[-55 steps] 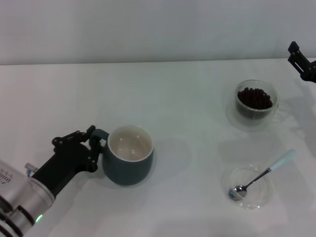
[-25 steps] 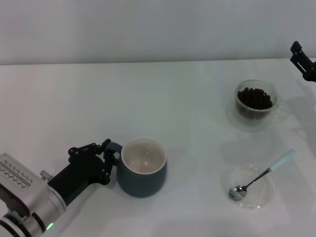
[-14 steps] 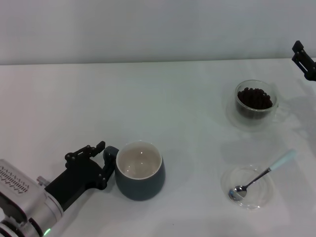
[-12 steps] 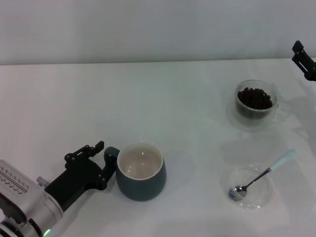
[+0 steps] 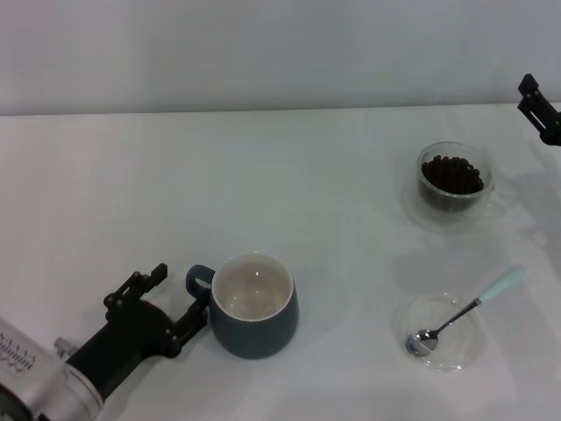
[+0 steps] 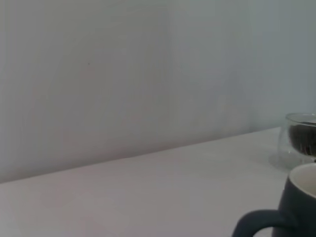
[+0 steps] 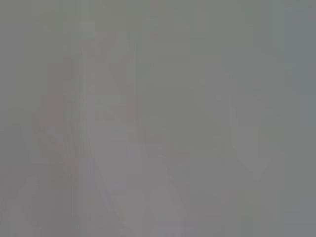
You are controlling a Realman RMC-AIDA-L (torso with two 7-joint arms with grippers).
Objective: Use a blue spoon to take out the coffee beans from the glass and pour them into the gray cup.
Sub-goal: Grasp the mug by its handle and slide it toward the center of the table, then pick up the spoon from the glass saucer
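The blue spoon point(image 5: 469, 310) lies untouched with its metal bowl in a flat clear saucer point(image 5: 439, 332) and its pale handle angled out over the rim, at the near right of the worktop point(image 5: 289, 184). Beyond it, well apart, stands the glass point(image 5: 453, 186), heaped with coffee beans point(image 5: 451, 174) and none yet taken. The gray cup point(image 5: 254, 305) sits upright and empty at the near left, far across the worktop from the glass, its loop handle pointing toward the robot's left.

The left hand point(image 5: 166, 303) is low beside that handle, its 2 fingers apart on either side of it and gripping nothing (whether a finger brushes the handle cannot be told). The left wrist view shows the cup's dark side and handle close by, with the glass farther off. The right hand point(image 5: 540, 110) hangs at the far right edge, beyond the glass; whether it is apart or together cannot be told.

The step in hand looks like placing the cup, with scooping not begun. The next move likely calls for the right hand to descend to the spoon's thin handle and pinch it cleanly off the saucer's rim.
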